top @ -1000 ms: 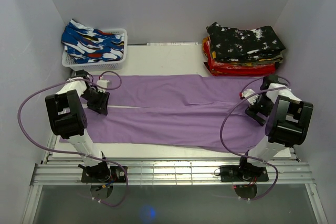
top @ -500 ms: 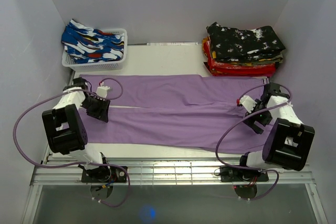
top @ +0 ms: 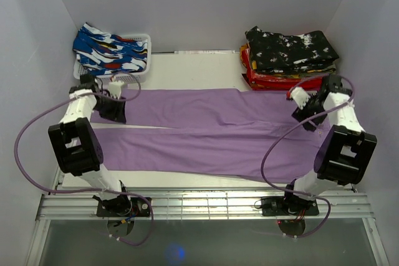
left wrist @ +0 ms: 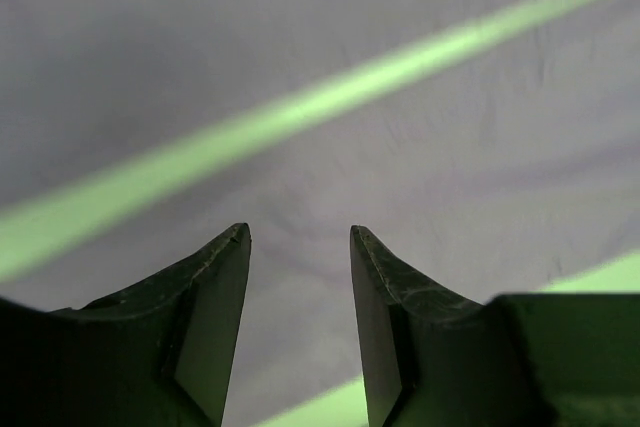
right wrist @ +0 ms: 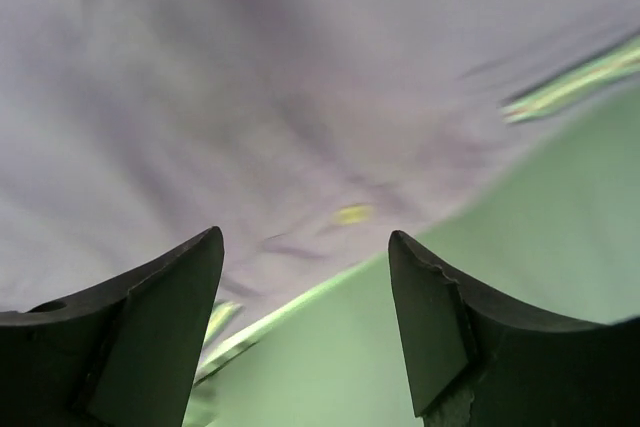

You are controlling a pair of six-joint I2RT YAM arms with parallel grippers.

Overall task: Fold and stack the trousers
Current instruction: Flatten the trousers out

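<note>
Purple trousers (top: 206, 135) lie spread flat across the table, legs toward the left and waist toward the right. My left gripper (top: 115, 112) hovers over the far leg's cuff end. In the left wrist view it (left wrist: 300, 232) is open above the cloth (left wrist: 430, 147), with the strip of table between the two legs (left wrist: 250, 132) ahead of it. My right gripper (top: 310, 117) hangs over the middle of the waist. In the right wrist view it (right wrist: 305, 237) is open over the cloth's edge, close to a small yellow button (right wrist: 352, 214). Neither gripper holds anything.
A stack of folded trousers (top: 290, 57), black-and-white patterned on top of red, sits at the back right. A white basket (top: 140, 74) with blue patterned garments (top: 109, 51) stands at the back left. Side walls close in on both arms.
Both arms have risen and shifted a little away from me. The right jaws have narrowed a little but stay open.
</note>
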